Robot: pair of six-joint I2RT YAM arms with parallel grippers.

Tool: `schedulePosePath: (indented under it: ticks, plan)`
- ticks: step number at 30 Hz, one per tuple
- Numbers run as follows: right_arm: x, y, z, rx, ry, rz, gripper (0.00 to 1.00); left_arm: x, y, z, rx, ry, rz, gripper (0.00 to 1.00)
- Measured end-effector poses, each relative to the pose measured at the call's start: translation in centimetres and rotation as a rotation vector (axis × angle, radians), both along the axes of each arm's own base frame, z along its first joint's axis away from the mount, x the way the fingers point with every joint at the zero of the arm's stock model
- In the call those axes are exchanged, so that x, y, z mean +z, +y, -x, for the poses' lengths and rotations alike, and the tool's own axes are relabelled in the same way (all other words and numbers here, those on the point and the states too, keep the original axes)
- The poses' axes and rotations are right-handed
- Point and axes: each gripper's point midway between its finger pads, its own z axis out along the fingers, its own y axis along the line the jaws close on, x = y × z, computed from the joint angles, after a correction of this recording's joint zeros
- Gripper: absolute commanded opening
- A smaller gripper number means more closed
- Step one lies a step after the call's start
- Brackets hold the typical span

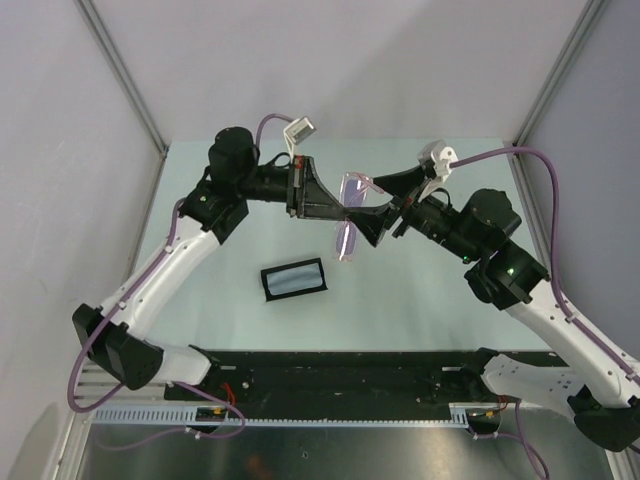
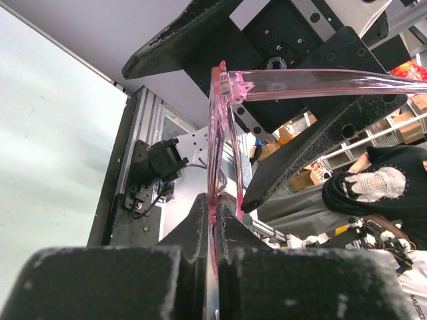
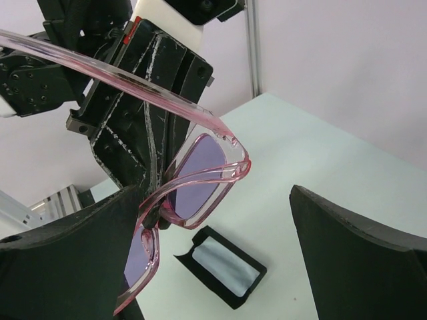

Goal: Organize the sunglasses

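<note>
left fingers [image 2: 120, 280] clamp the sunglasses [image 3: 200, 177]; right fingers [image 3: 360, 253] spread wide (case [image 1: 266, 284] holds cloth [image 1: 296, 279]).

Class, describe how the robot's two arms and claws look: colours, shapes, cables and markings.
The left arm and right arm both have white links joined by bulky black joints. A purple cable runs along each arm, and each carries a small green light. The left claw and right claw have black, wedge-shaped fingers, rough and scuffed pale at the edges.
</note>
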Motion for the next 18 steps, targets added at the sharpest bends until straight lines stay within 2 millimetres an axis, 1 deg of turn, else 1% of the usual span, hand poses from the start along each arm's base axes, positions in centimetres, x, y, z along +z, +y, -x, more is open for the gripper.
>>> schedulePosePath:
  ticks: [8,11,12,17,18]
  plan:
    - [0.1,0.1,-0.1,0.02,0.008,-0.014,1.0,0.2,0.2,0.2,-0.003,-0.021,0.005,0.0]
    - [0.5,-0.5,-0.3,0.007,0.013,-0.031,1.0,-0.1,0.2,0.0,-0.002,-0.04,0.006,0.0]
    - [0.7,-1.0,-0.6,-0.005,0.017,-0.043,1.0,-0.2,0.2,-0.1,0.0,-0.046,0.005,0.0]
    - [2.1,-5.0,-2.9,-0.105,0.05,-0.13,1.0,-0.4,0.5,-0.7,0.014,-0.082,0.007,0.0]
    - [2.3,-5.4,-3.1,-0.112,0.059,-0.145,1.0,-0.4,0.5,-0.8,0.017,-0.089,0.007,0.0]
